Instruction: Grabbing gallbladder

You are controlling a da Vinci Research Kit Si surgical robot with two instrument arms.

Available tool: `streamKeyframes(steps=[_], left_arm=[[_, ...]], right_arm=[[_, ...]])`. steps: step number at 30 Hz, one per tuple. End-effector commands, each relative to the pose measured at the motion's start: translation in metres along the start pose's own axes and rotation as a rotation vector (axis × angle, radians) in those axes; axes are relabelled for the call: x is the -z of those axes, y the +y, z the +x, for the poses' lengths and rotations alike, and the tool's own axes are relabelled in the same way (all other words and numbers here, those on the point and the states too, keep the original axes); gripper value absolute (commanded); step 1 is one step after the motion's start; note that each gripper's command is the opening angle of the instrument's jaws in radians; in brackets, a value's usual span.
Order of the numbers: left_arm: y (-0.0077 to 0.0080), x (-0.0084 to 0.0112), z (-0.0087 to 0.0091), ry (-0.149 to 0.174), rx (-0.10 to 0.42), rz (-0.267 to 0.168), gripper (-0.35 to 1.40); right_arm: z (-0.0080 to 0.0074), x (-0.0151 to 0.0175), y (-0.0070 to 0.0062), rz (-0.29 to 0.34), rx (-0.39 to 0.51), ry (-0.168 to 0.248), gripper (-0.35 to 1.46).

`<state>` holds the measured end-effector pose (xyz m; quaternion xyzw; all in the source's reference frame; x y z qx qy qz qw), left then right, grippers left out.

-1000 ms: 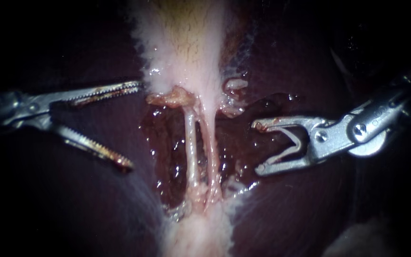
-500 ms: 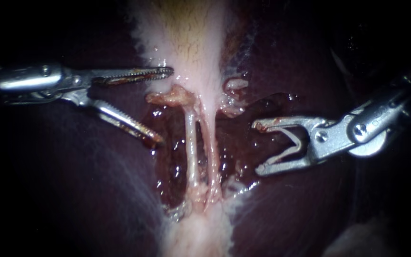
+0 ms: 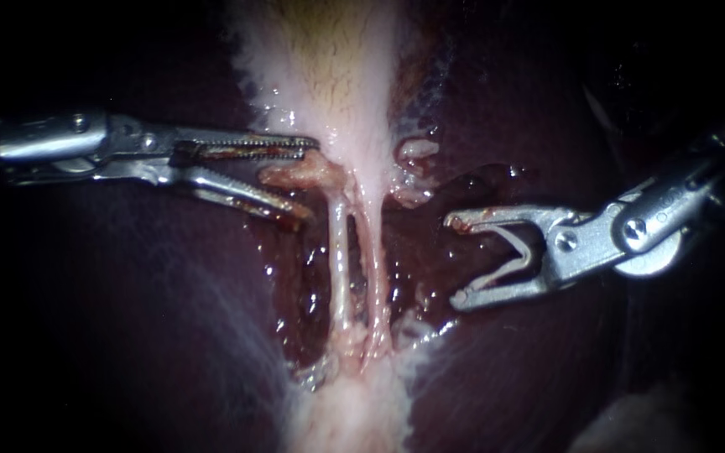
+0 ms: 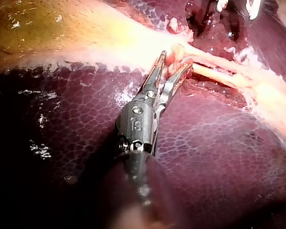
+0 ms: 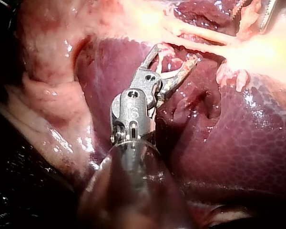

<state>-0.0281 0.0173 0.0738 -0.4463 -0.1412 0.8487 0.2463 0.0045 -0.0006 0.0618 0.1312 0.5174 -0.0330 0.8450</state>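
Observation:
The pale gallbladder (image 3: pixel 329 75) narrows into two thin tubes (image 3: pixel 339 252) over a wet dark-red bed. A ragged lump of tissue (image 3: pixel 299 174) sits at its neck. My left instrument (image 3: pixel 310 179) comes in level from the left. Its toothed jaws are open and partly narrowed, one above and one below that lump, with a gap still showing. In the left wrist view the left instrument's jaws (image 4: pixel 176 57) bracket the same lump. My right instrument (image 3: pixel 455 260) stands right of the tubes, apart from them, jaws wide open with a pale V-shaped piece inside. The right wrist view shows those jaws (image 5: pixel 176 53) spread.
Dark purple liver (image 3: pixel 127 335) lies on both sides of the gallbladder and under both shafts. Small pale tissue tags (image 3: pixel 415 149) sit right of the neck. The tubes join a pale band of tissue (image 3: pixel 354 411) nearer the camera.
My left instrument has moved right to the gallbladder's neck, and its jaws have narrowed from wide open to around the lump. The right instrument has not moved.

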Motion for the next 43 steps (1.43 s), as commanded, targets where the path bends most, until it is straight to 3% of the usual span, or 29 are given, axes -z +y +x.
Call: streamKeyframes(steps=[1,6,10,15,19,30,34,43], left_arm=[[0.0,0.0002,0.0,-0.003,0.001,0.003,0.19],[0.0001,0.0013,0.0001,-0.007,0.006,0.006,-0.03],[0.0006,0.0022,0.0007,-0.018,0.033,0.006,-0.35],[0.0016,0.0034,0.0017,-0.041,0.074,0.029,-0.35],[0.0025,0.0048,0.0031,-0.04,0.107,0.03,-0.35],[0.004,0.0112,0.0083,-0.042,0.146,0.001,-0.35],[0.0042,0.012,0.0087,-0.036,0.149,-0.001,-0.35],[0.0042,0.0117,0.0083,-0.036,0.153,0.001,-0.35]], right_arm=[[0.0,0.0,0.0,0.0,0.0,0.0,0.5],[0.0,0.0,0.0,0.0,0.0,0.0,0.5],[0.0,0.0,0.0001,0.0,0.0,0.0,0.5],[0.0,0.0,0.0001,0.0,0.0,0.0,0.5],[0.0,0.0,0.0001,0.0,0.0,0.0,0.5],[-0.0001,0.0,0.0001,-0.001,0.0,0.0,0.5],[-0.0001,0.0,0.0001,-0.001,-0.001,0.0,0.5],[-0.0001,0.0,0.0002,-0.001,-0.001,0.0,0.5]])
